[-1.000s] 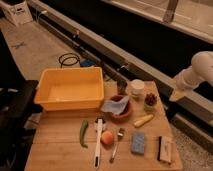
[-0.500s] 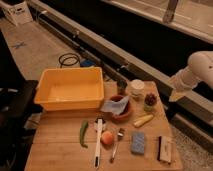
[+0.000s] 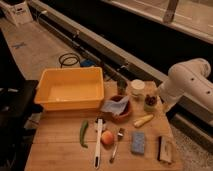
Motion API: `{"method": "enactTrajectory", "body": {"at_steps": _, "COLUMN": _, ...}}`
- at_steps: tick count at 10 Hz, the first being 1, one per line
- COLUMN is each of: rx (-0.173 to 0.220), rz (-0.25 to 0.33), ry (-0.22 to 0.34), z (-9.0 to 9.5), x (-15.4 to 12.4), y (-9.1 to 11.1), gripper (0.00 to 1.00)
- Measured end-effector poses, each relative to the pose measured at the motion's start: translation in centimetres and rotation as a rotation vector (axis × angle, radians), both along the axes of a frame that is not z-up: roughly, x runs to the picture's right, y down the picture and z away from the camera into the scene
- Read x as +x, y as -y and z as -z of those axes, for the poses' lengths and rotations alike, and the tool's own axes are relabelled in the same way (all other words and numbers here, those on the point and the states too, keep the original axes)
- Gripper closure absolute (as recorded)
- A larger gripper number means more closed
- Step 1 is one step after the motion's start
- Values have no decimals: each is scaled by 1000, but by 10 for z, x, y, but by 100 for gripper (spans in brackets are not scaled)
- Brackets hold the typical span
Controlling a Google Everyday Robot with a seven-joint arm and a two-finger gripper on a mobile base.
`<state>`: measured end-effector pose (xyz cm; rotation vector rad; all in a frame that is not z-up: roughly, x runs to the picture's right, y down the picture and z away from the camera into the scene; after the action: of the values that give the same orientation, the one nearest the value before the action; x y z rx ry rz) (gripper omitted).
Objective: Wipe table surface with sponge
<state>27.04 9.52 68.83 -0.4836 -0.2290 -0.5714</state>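
The small flat blue rectangular sponge [image 3: 138, 142] lies flat on the light-brown wooden plank table surface [image 3: 55, 150], near the front edge. It is between a metal fork [image 3: 116, 145] and a tan block with a black strip [image 3: 165, 148] (it touches neither). The white arm's gripper [image 3: 163, 104] hangs at the table's right edge, well apart from the sponge. Its fingers are spread and hold nothing.
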Motion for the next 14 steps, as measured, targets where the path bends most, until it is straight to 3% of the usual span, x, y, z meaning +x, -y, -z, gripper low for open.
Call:
{"method": "enactTrajectory", "body": {"at_steps": 1, "rx": -29, "rz": 75, "ry": 61, "z": 10, "x": -4, "y": -20, "gripper": 36}}
{"method": "enactTrajectory", "body": {"at_steps": 3, "rx": -63, "rz": 169, "ry": 140, "z": 23, "x": -11, "y": -44, "gripper": 36}}
{"method": "enactTrajectory", "body": {"at_steps": 6, "rx": -81, "rz": 204, "ry": 163, "z": 28, "x": -13, "y": -51, "gripper": 36}}
{"method": "enactTrajectory", "body": {"at_steps": 9, "rx": -145, "rz": 293, "ry": 177, "z": 15, "x": -31, "y": -59, "gripper": 36}}
{"method": "enactTrajectory", "body": {"at_steps": 11, "rx": -229, "rz": 336, "ry": 203, "z": -7, "x": -46, "y": -90, "gripper": 36}}
{"method": "enactTrajectory", "body": {"at_steps": 14, "rx": -337, "rz": 343, "ry": 262, "z": -32, "x": -65, "y": -136, "gripper": 36}}
